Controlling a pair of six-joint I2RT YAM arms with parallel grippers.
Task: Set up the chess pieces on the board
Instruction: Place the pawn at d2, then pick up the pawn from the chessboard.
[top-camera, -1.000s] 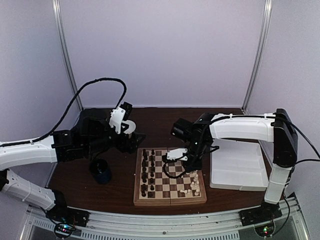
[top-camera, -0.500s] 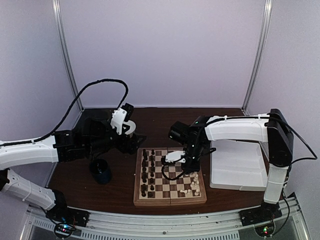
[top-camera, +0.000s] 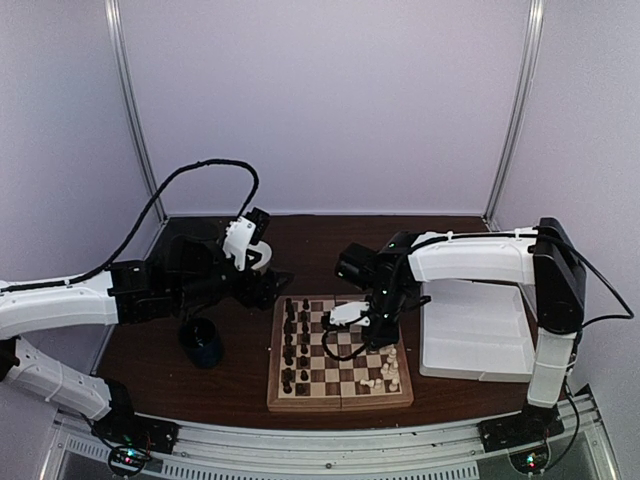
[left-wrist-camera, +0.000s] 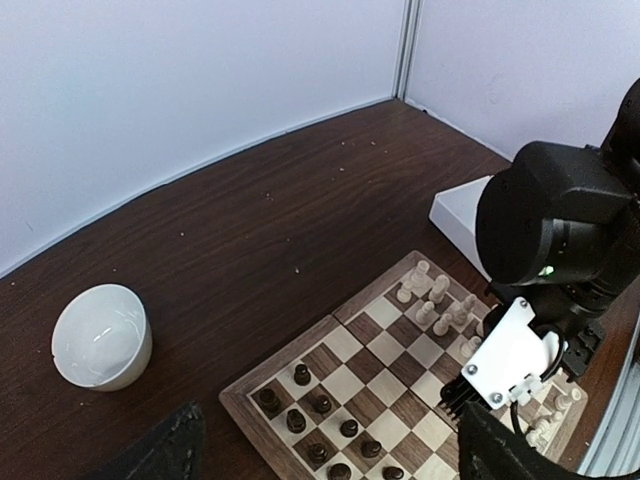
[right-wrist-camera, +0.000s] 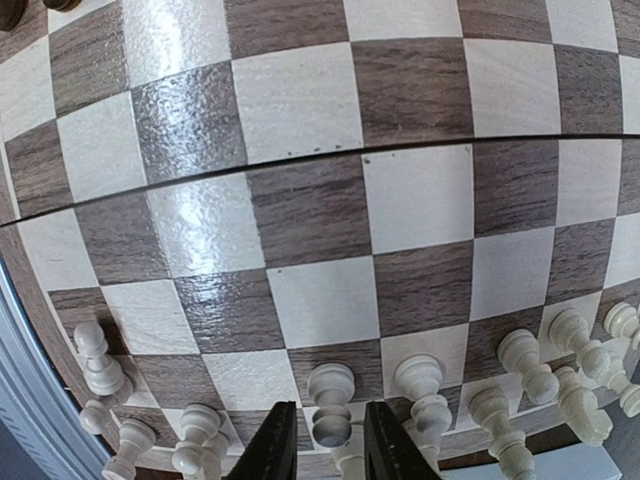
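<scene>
The board (top-camera: 340, 403) lies at the table's front centre. Dark chess pieces (top-camera: 297, 340) stand in two columns along its left side, and cream chess pieces (top-camera: 385, 372) cluster at its right side. My right gripper (top-camera: 372, 335) points down over the cream side. In the right wrist view its fingers (right-wrist-camera: 275, 445) stand a little apart on either side of an upright cream pawn (right-wrist-camera: 330, 400), with a gap on both sides. My left gripper (top-camera: 275, 280) hovers beyond the board's far left corner, wide open and holding nothing (left-wrist-camera: 335, 440).
A white tray (top-camera: 475, 335) sits right of the board. A dark blue cup (top-camera: 203, 342) stands left of it. A white bowl (left-wrist-camera: 100, 335) rests on the table behind the left gripper. Grey walls and metal posts enclose the table.
My right gripper has shifted slightly left over the board and its jaws have parted from the cream pawn. The left arm has barely moved.
</scene>
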